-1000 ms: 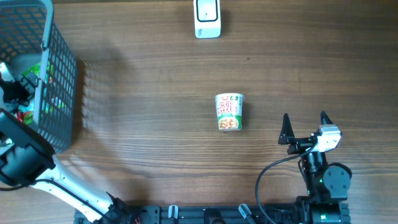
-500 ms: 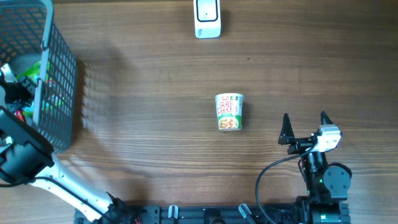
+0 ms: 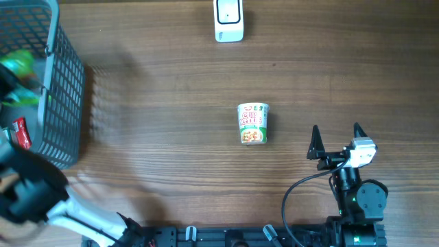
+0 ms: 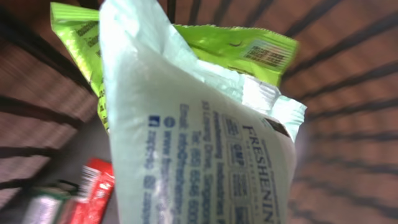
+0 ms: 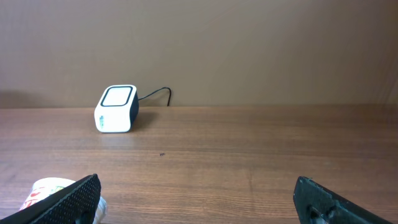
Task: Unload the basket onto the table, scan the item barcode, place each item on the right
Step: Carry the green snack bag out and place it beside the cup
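Green-and-white packet [image 4: 186, 137] fills the left wrist view, inside the wire basket [image 3: 65, 89] — left pincer [image 3: 19, 92] is closed on it. Right pincer [image 3: 335, 135] stands wide open, empty — near the noodle cup [image 3: 252, 123].

The left hand [image 3: 19, 92] is closing on the green packet [image 3: 16, 63] and lifting it inside the basket [image 3: 68, 89], so it is showing higher and further left in the overhead view than a second ago. The left arm [image 3: 31, 195] is blurring with motion, and a red packet [image 3: 20, 134] is coming into view below.
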